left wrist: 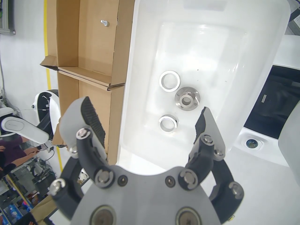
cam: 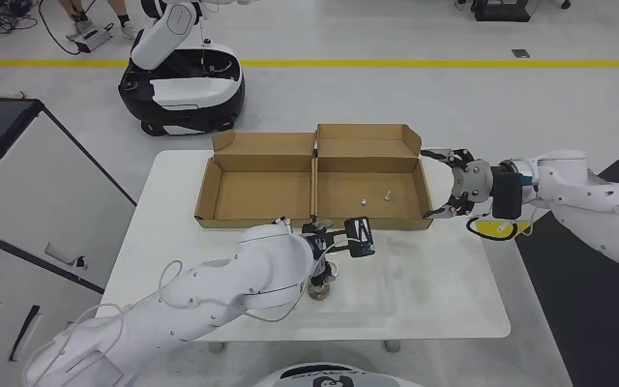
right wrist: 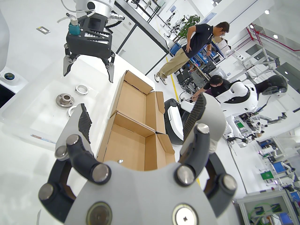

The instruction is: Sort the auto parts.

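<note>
Jaws on the left gripper (left wrist: pixel 145 107) hang released above a flange (left wrist: pixel 193 96) in the tray (left wrist: pixel 140 47); right gripper (cam: pixel 440 182) likewise released, beside the box (cam: pixel 261 193).

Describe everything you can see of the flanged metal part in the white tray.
The flanged part is dull silver metal: a round disc with small holes near its rim and a raised central hub with a bore through it. It lies flat, hub up, on the floor of the white tray, between two metal rings, one so close I cannot tell if they touch. The left gripper hangs above, jaws open, not holding it.
</note>
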